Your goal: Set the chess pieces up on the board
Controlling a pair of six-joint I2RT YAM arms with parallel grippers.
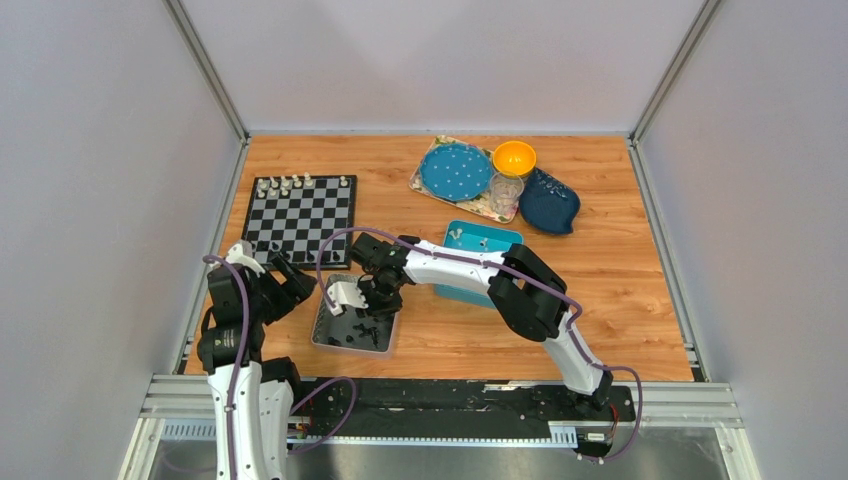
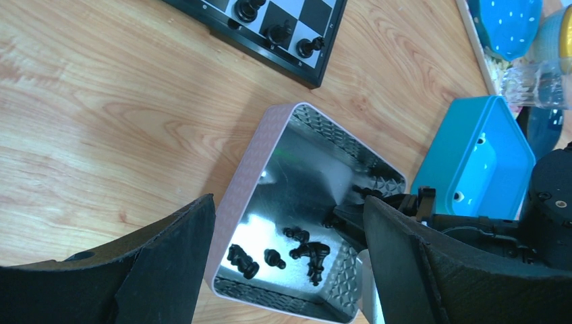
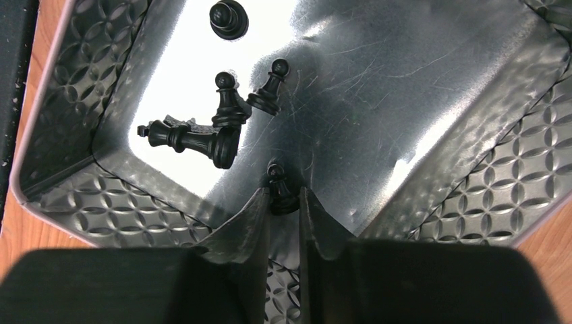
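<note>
While the wooden table (image 1: 620,270) fills most of the top view, the board (image 1: 300,220) lies flat at about 10 o'clock on it, close to the left wall. The right arm (image 1: 540,290) stretches from its base at 5 o'clock across the near part of a blue tray (image 1: 490,236), which sits near the table's middle. A silver tray (image 1: 350,349) rests at 5 o'clock from the board, just beside its near right corner but apart from it.

The left gripper (image 1: 290,280) hangs at 9 o'clock from the silver tray, its fingers spread wide with nothing between them. The right gripper (image 3: 283,196) is down inside the silver tray, its fingertips drawn close together and pressed to either side of a black pawn (image 3: 280,189) lying on the tray floor.

A row of cream-white pieces (image 1: 285,184) stands along the board's 12 o'clock edge. Several black pieces (image 2: 276,30) stand on the edge squares nearest the silver tray. A few cream-white pieces (image 1: 470,238) lie in the blue tray.

From the held pawn, a tall black piece (image 3: 192,140) lies on its side at 7 o'clock. Two more black pawns (image 3: 229,104) are at 8 to 9 o'clock, and a last black piece (image 3: 228,19) sits farther out at 8 o'clock.
</note>
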